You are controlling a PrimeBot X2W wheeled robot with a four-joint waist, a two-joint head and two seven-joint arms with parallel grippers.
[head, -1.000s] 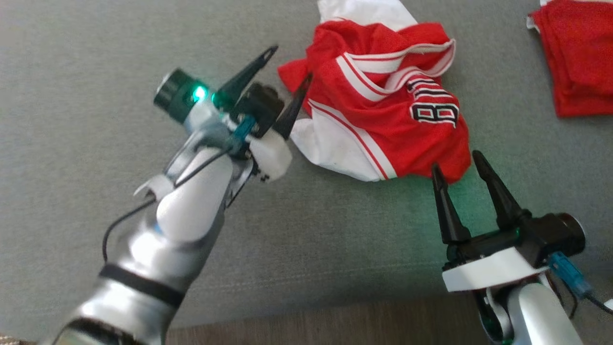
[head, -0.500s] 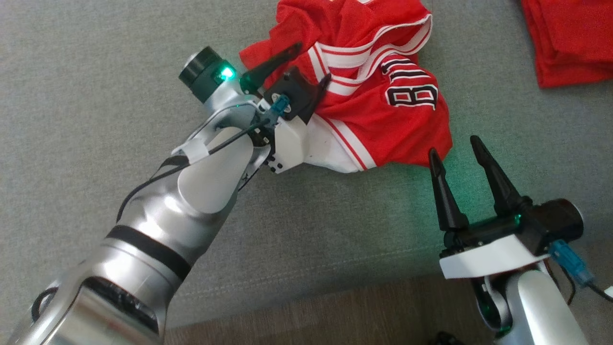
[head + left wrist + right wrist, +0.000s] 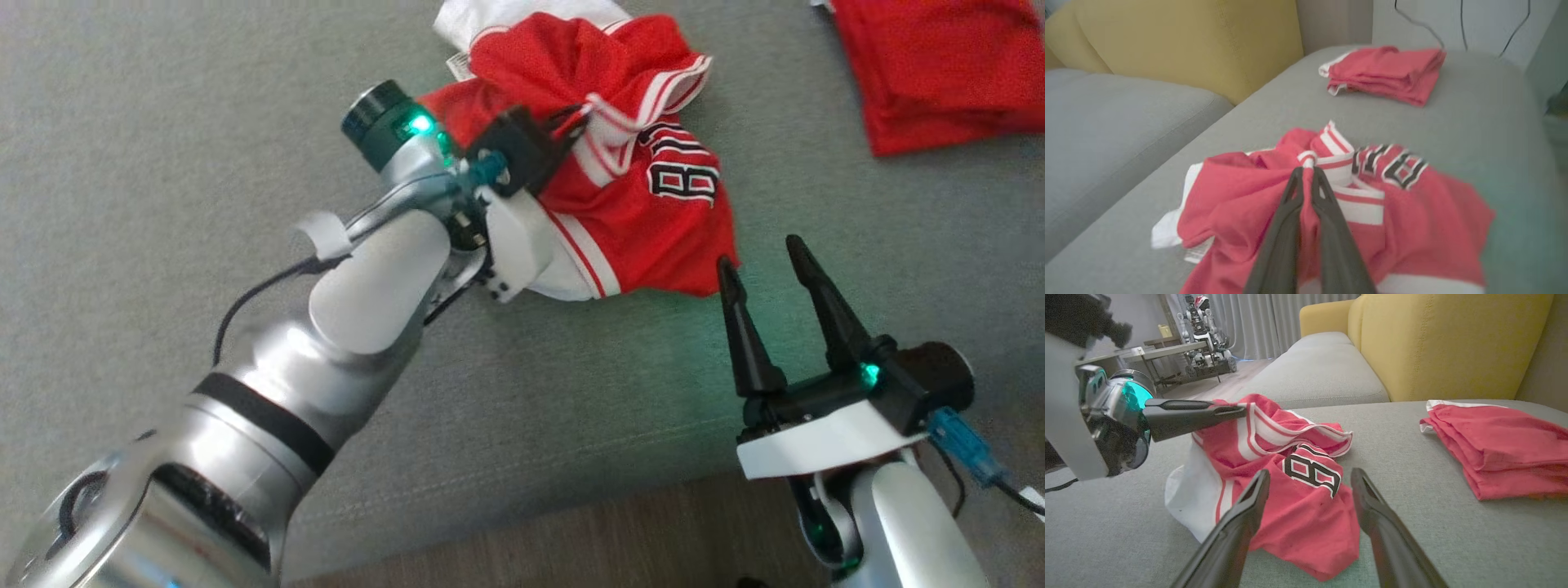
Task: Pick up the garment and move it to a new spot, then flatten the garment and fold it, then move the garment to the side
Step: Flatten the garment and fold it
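Observation:
The garment point(image 3: 645, 220) is a crumpled red jersey with white stripes and black-and-white lettering, lying on the grey sofa cushion point(image 3: 163, 122). My left gripper point(image 3: 581, 121) reaches into its upper folds. In the left wrist view the left gripper point(image 3: 1306, 173) is shut on a bunched fold of the garment point(image 3: 1412, 212) near its striped trim. The right wrist view shows the left gripper point(image 3: 1241, 410) pinching the garment point(image 3: 1306, 506) at its raised edge. My right gripper point(image 3: 758, 253) stands open just below the garment's lower right corner, with nothing between its fingers point(image 3: 1249, 502).
A folded red garment point(image 3: 939, 65) lies at the back right of the cushion, also in the wrist views as a folded red stack point(image 3: 1388, 73) point(image 3: 1498, 449). A yellow sofa back point(image 3: 1445, 339) rises behind. The cushion's front edge and wooden floor point(image 3: 571, 539) run along the bottom.
My left gripper has pushed further into the garment and closed on a fold of it. The head camera has shifted. The right gripper stays open in about the same place.

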